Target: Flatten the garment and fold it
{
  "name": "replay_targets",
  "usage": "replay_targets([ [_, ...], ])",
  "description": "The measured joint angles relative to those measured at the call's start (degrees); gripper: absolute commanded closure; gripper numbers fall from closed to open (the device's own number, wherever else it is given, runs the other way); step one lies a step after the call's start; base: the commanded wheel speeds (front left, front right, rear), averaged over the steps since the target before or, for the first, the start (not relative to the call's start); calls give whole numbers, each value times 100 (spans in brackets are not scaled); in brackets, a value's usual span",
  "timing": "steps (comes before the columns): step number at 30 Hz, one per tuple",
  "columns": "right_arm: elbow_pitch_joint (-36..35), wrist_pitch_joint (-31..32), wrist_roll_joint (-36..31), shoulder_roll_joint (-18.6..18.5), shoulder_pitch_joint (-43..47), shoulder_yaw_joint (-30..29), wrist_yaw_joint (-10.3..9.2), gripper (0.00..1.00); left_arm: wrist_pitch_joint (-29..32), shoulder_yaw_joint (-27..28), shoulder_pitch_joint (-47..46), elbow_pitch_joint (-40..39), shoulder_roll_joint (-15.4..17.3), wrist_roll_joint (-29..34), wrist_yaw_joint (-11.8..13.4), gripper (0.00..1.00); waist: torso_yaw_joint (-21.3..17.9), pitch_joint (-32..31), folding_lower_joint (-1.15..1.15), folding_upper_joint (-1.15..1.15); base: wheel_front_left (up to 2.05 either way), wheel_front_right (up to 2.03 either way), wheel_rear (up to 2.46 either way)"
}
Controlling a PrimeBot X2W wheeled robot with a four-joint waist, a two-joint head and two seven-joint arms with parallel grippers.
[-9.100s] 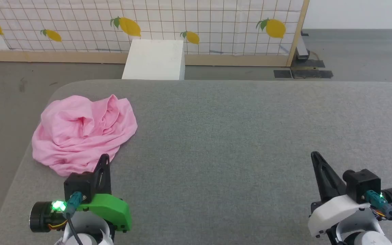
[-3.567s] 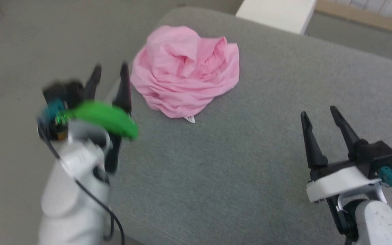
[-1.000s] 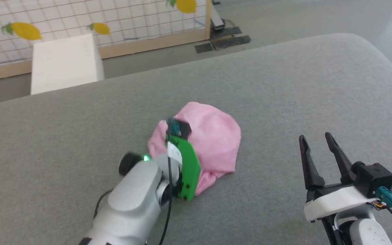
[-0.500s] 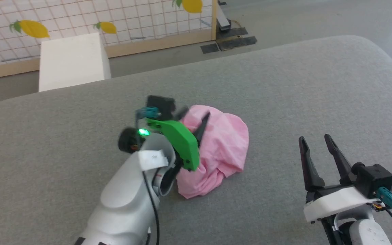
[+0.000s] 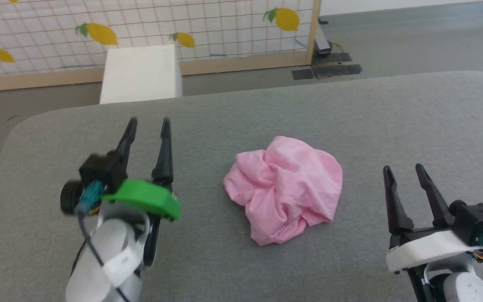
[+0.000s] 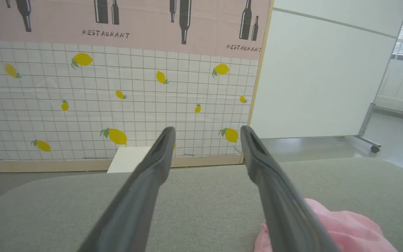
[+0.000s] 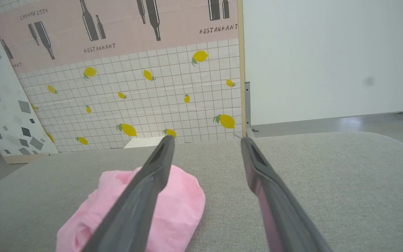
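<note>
The light-pink garment (image 5: 285, 188) lies crumpled in a loose heap near the middle of the grey padded table (image 5: 241, 113); its white tag is hidden. My left gripper (image 5: 148, 122) stands open to the left of the heap, apart from it, with nothing between its fingers. In the left wrist view the garment (image 6: 348, 231) shows at the lower right, beside the open left gripper (image 6: 206, 129). My right gripper (image 5: 405, 168) is open to the right of the heap, empty. In the right wrist view the garment (image 7: 184, 203) lies ahead and left of the open right gripper (image 7: 206, 139).
A white box (image 5: 141, 73) stands on the floor behind the table's far edge. A lemon-print grid screen (image 5: 141, 29) with a wooden frame runs along the back. The table's rounded left corner (image 5: 19, 126) is close to my left arm.
My left gripper has let go of the garment and drawn back to the left, open. The garment lies dropped mid-table. The head camera has shifted, so the scene sits further right.
</note>
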Motion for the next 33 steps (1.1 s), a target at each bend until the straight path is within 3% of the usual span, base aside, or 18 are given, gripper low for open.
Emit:
replay_targets([
  [11,-41,67,-27,2,122,-74,0,0,1,801,1489,-653,-277,611,30,0,570,-87,0,0,0,0,0],
  [20,2,380,-92,2,140,-122,0,0,1,1109,1992,-829,-510,916,-269,0,834,-236,0,0,0,0,0],
  [26,460,1308,-408,-1,118,-255,0,0,0,1189,2011,-928,-631,996,-364,0,889,-168,0,0,0,0,0],
  [33,1652,2681,-892,-33,-605,225,0,0,1,1169,1954,-938,-700,1021,-446,0,977,26,0,0,0,0,0],
])
